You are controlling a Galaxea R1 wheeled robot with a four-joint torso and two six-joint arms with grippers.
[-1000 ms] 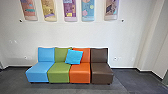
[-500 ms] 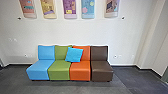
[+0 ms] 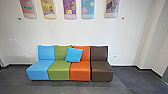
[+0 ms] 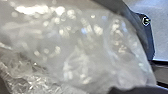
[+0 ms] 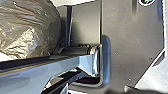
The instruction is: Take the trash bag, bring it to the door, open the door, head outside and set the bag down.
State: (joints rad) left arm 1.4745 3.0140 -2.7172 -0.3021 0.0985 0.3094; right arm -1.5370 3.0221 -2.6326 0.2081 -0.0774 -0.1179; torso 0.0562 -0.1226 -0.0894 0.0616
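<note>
Beside the base (image 5: 132,37) is the bag (image 4: 75,45); ahead of the base, the seats (image 3: 58,73). Probably the carrying step, which calls for gentle driving, bag kept from snagging. Whether either tool is clamped, I cannot tell.

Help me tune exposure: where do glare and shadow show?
Left wrist view: bright glints scattered across the plastic bag; right wrist view: pale highlights on its creases; head view: softly lit wall, dark shadow beneath the seats.
</note>
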